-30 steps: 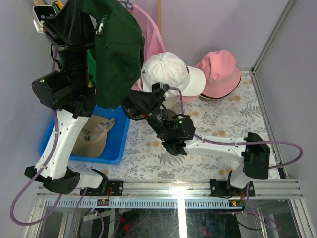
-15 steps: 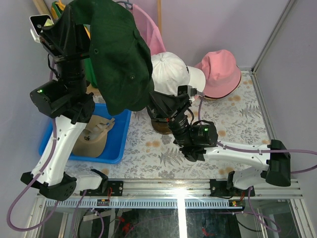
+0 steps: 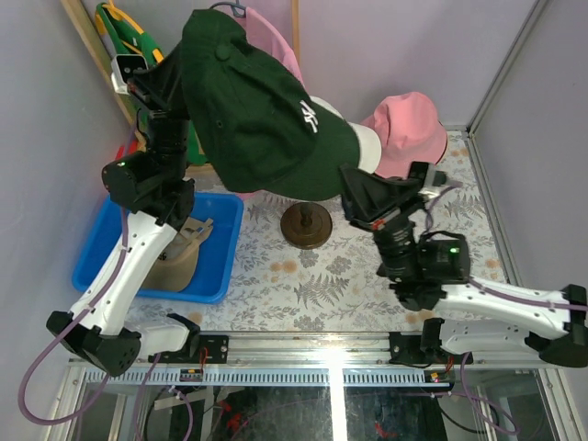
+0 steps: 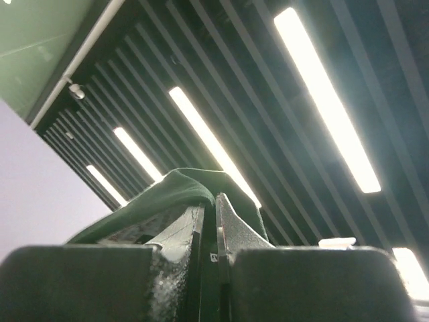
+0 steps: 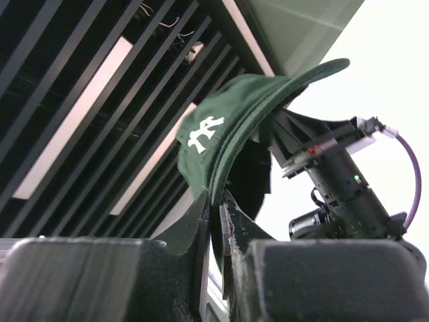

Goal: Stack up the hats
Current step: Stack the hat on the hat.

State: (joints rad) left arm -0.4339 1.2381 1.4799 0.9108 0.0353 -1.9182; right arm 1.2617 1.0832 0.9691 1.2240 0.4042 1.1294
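One dark green cap [image 3: 257, 129] with a white emblem on its front hangs high above the table [image 3: 303, 280], stretched between the two arms over the back middle of the scene. The left claw [image 4: 209, 201] is pressed together on the cap's fabric at its back edge. The right claw [image 5: 216, 198] pinches the edge of the brim, its fingers almost touching with the brim between them.

Under the brim, one white cap [image 3: 367, 142] shows only in part, sitting over a stand with a round brown base [image 3: 308, 225]. Just to its right, one pink bucket hat [image 3: 413, 129] rests on the table at the far edge. One tan cap [image 3: 179, 262] lies in a blue bin [image 3: 96, 266] on the left, behind the left arm. That makes four hats in all. A pink shirt [image 3: 280, 50] hangs at the back wall.
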